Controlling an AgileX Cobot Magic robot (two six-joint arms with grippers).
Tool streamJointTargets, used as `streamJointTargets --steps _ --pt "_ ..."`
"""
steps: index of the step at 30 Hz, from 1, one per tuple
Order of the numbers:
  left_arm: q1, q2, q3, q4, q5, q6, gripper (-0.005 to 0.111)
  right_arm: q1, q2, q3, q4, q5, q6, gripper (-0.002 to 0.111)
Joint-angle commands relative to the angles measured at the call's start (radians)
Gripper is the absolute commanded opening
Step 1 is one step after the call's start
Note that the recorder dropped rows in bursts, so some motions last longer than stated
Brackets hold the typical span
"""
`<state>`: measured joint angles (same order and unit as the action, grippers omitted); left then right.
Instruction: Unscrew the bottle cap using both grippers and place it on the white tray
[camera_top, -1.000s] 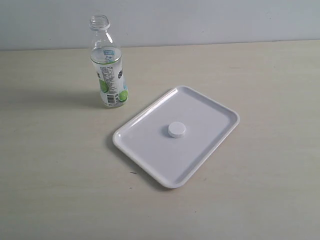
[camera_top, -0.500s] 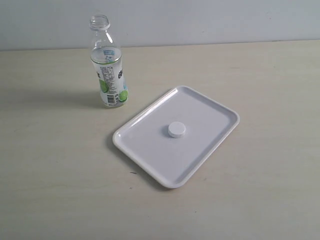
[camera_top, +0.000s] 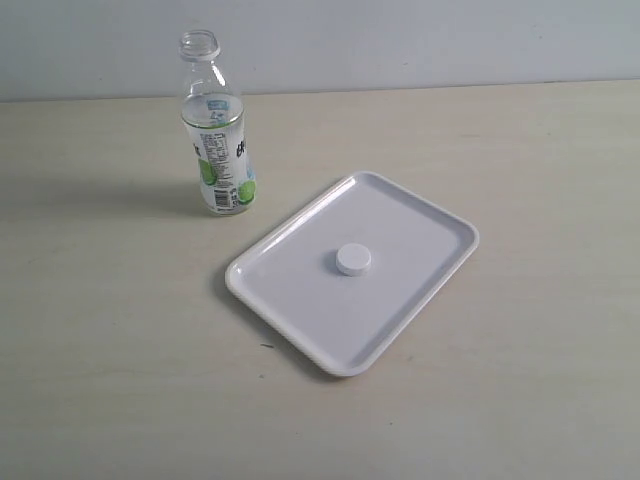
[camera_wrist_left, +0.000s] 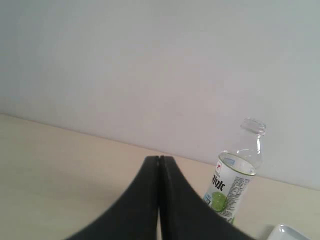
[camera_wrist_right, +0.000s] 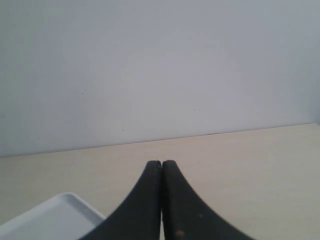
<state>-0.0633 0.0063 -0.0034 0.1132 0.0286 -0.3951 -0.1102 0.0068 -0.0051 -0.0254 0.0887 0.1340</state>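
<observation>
Nothing is changing across the last second in the exterior view: the table (camera_top: 520, 160), the white tray (camera_top: 300, 295), the bottle (camera_top: 220, 150) and the bottle cap (camera_top: 353, 260) are all sitting exactly where they were. That stillness, with the cap already off and resting flat near the tray's middle, suggests the task is finishing rather than continuing.

The tray is lying at an angle in the centre of the table. The bottle is standing upright beyond the tray's far left edge, near it but not touching, its neck open.

The exterior view is showing no arm at all (both are staying outside its frame), so only the wrist views are telling us about the grippers. The left gripper (camera_wrist_left: 159, 160) is pressing its two fingers together with nothing between them, looking toward the uncapped bottle. A pale sliver at that picture's edge is probably the tray's rim, though too little shows to be sure. The right gripper (camera_wrist_right: 161, 164) is likewise pinched closed and empty, looking over one tray corner. Neither wrist view is showing the cap.
</observation>
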Motion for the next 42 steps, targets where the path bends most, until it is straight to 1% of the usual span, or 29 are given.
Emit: streamJointTargets --steps 1,2,4,10,18,26,30,42 --pt "-0.006 -0.006 0.003 -0.002 0.001 -0.004 0.000 -0.005 -0.007 0.005 0.000 -0.004 0.002 0.000" --pt "-0.006 -0.006 0.003 0.010 0.001 0.008 0.000 -0.005 -0.007 0.005 0.000 -0.004 0.002 0.000" --pt "-0.006 -0.006 0.003 0.054 0.001 0.111 0.000 -0.005 -0.007 0.005 0.000 -0.004 0.002 0.000" --pt "-0.006 -0.006 0.003 0.056 0.001 0.290 0.000 -0.005 -0.007 0.005 0.000 -0.004 0.002 0.000" --pt "0.005 -0.006 0.003 0.052 0.027 0.254 0.000 -0.005 -0.007 0.005 0.000 -0.004 0.002 0.000" --pt "0.005 -0.006 0.003 0.050 0.025 0.257 0.000 -0.005 -0.007 0.005 0.000 -0.004 0.002 0.000" --pt "0.005 -0.006 0.003 0.026 0.029 0.257 0.000 -0.005 -0.007 0.005 0.000 -0.004 0.002 0.000" --pt "0.005 -0.006 0.003 0.031 0.029 0.257 0.000 -0.005 -0.007 0.005 0.000 -0.004 0.002 0.000"
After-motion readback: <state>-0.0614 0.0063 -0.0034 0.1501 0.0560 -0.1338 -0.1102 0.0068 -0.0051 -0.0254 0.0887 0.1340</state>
